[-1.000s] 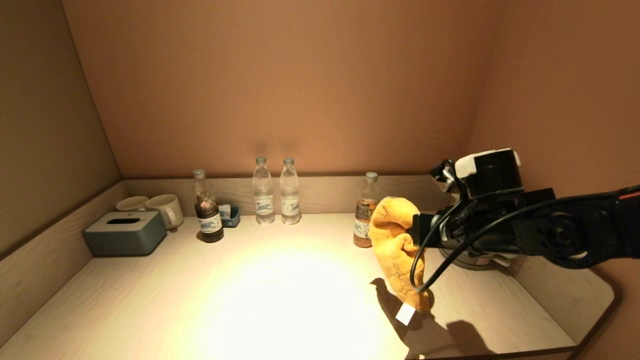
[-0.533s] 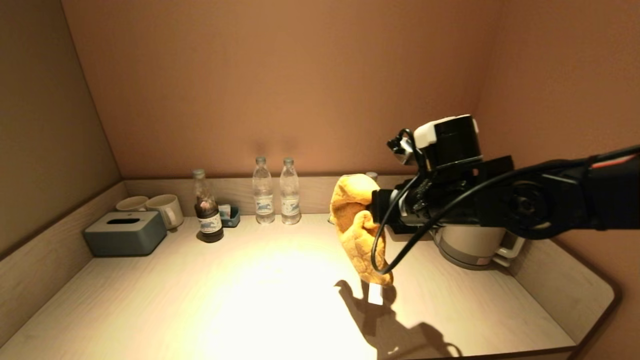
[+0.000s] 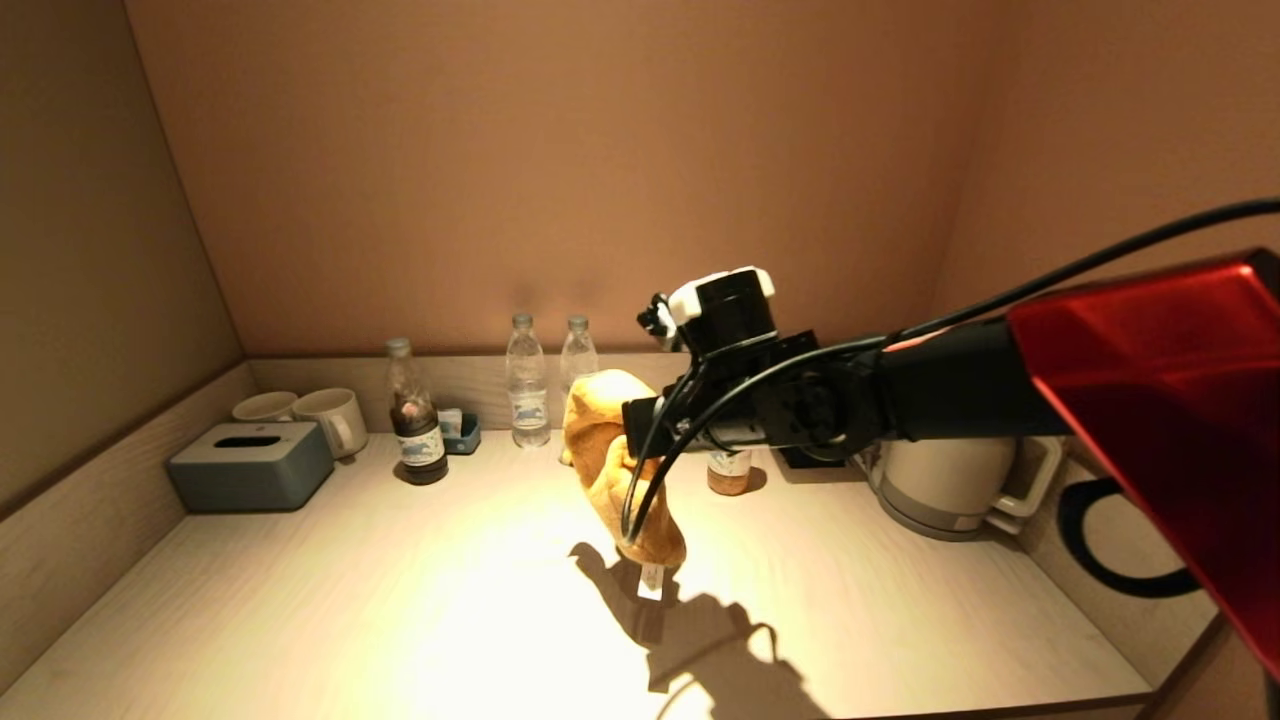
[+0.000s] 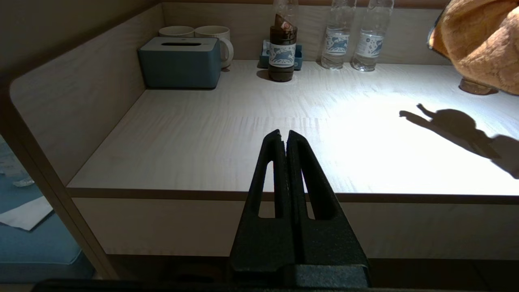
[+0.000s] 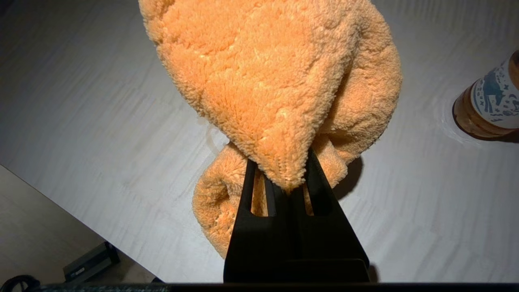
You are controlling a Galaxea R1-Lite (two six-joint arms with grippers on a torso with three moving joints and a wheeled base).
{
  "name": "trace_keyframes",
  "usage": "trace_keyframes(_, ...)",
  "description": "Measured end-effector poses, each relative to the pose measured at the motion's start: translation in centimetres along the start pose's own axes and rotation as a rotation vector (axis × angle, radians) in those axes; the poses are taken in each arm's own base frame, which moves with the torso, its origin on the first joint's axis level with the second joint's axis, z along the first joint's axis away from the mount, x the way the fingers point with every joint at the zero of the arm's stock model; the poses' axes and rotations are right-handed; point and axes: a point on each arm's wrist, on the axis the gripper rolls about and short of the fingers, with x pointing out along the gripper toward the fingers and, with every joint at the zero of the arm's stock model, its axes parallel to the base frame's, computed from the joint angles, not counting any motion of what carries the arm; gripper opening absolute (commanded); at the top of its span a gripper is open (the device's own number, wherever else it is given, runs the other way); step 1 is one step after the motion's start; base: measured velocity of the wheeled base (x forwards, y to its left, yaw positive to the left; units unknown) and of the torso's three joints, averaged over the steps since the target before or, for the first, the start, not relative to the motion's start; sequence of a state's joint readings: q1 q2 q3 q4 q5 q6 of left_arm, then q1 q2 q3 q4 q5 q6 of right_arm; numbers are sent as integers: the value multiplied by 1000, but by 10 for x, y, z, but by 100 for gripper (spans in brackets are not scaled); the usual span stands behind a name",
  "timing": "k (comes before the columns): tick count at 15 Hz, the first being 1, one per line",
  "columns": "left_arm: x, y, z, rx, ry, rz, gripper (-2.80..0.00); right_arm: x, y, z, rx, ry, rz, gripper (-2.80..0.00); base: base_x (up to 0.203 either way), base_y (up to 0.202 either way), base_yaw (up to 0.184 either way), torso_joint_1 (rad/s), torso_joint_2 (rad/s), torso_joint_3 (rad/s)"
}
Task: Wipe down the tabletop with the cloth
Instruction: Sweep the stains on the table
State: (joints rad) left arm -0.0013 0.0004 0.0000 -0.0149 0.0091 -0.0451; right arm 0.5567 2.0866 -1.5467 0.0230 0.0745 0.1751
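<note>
Four bottles (image 3: 527, 381) stand along the far wall. Two hold clear water, and two hold some brown drink. Two cups (image 3: 334, 420) sit far left, behind a blue tissue box (image 3: 250, 466). A kettle (image 3: 950, 482) sits on the right. The right pincer (image 3: 628, 440) is over the middle of the table (image 3: 300, 600), shut tight on one corner of the cloth (image 3: 620, 480). The cloth hangs down from it, just above the table. The near half of the table is bare. The left pincer (image 4: 284, 140) is closed, off the near edge.
</note>
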Motion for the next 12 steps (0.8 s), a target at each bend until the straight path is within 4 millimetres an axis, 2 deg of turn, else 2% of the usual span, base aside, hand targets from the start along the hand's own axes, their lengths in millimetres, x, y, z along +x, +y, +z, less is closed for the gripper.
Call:
trace_keyframes(3,0,0,0,0,0,0,-280,26,10,-15,-45,48,19,-280,0,0,0,0,0,0)
trace_keyframes(7,0,0,0,0,0,0,-280,49,24,-30,-100,93,46,-280,0,0,0,0,0,0)
trace_keyframes(12,0,0,0,0,0,0,-280,75,36,-33,-145,83,70,-280,0,0,0,0,0,0)
